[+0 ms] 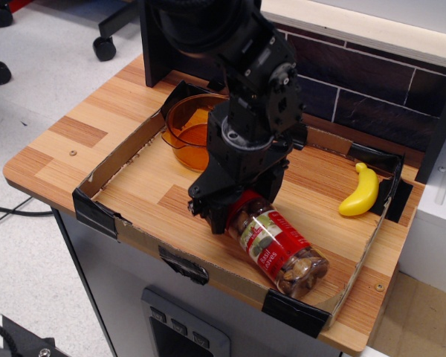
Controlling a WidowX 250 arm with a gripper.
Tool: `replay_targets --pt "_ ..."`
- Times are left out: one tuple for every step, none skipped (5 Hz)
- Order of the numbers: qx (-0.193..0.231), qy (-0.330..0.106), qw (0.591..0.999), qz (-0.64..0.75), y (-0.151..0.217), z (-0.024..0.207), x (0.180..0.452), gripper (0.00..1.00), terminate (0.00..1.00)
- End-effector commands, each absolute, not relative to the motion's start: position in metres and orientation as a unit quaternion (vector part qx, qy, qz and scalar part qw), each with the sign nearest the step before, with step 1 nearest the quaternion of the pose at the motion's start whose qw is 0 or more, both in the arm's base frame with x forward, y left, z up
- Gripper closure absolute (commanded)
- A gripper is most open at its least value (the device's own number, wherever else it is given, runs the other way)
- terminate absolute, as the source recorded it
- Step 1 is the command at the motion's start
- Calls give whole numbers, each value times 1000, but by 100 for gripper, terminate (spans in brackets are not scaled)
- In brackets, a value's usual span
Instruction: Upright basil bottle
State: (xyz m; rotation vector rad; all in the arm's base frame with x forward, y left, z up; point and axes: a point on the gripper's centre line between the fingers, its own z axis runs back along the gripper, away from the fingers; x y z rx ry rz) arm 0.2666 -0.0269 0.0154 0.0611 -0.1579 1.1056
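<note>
The basil bottle [275,251] lies on its side in the cardboard tray [113,165], near the front wall. Its clear base with brownish contents points to the front right, and its red cap points to the back left. The red-white-green label faces up. My black gripper [240,204] comes down from above and straddles the cap end. Its fingers press against both sides of the cap and hide most of it. The bottle still rests on the tray floor.
An orange bowl [184,126] stands at the tray's back left, just behind the gripper. A yellow banana [360,191] lies at the back right. Low cardboard walls with black tape corners ring the tray. A dark tiled wall rises behind.
</note>
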Motion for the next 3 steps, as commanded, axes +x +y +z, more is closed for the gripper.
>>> replay_targets --pt "-11 -146 857 495 -33 73 275 100 0" --pt "-9 -153 866 476 -35 87 276 100 0" --pt "-10 -175 877 448 -38 99 273 100 0"
